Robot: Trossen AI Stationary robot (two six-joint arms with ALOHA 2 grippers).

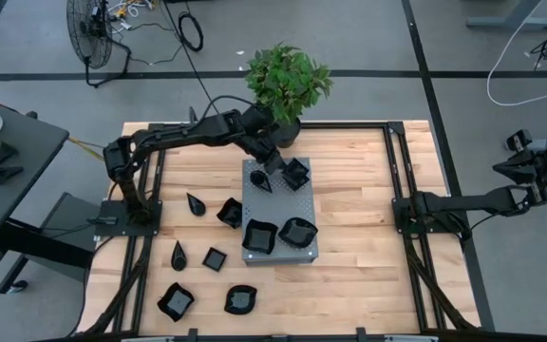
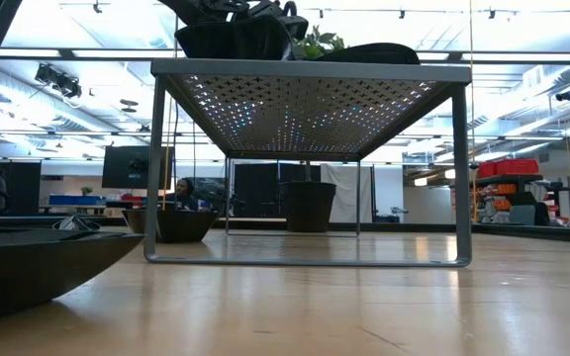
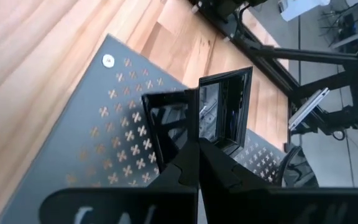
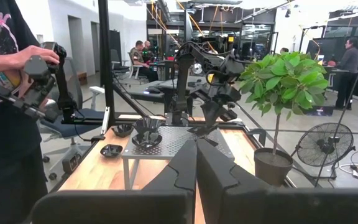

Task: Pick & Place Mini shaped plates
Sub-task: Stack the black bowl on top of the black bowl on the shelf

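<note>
My left gripper (image 1: 278, 163) is over the far end of the grey perforated slab (image 1: 278, 211), shut on a black square plate (image 1: 296, 173) that stands tilted. A teardrop plate (image 1: 259, 179) lies beside it on the slab, and two more plates (image 1: 259, 236) (image 1: 298, 231) sit on the slab's near end. Several other mini shaped plates lie on the wooden table left of the slab, among them a teardrop (image 1: 196, 203) and a square (image 1: 215, 258). My right gripper (image 4: 196, 143) waits shut, high at the table's right side, touching nothing. My left gripper pinches the square plate by one wall (image 3: 199, 124), at the fingers' free ends; plate shows on both sides of the shut fingers (image 3: 185, 165). The fingers slant down from the table's left. The plate (image 3: 225, 109) is tipped on edge over the slab (image 3: 98, 124); whether it touches the slab I cannot tell.
A potted plant (image 1: 288, 78) stands at the table's far edge, close behind my left arm. The slab is a raised stand on legs (image 2: 305, 109). A person (image 4: 5, 124) stands beyond the table's near side. Bare wood lies right of the slab (image 1: 359, 218).
</note>
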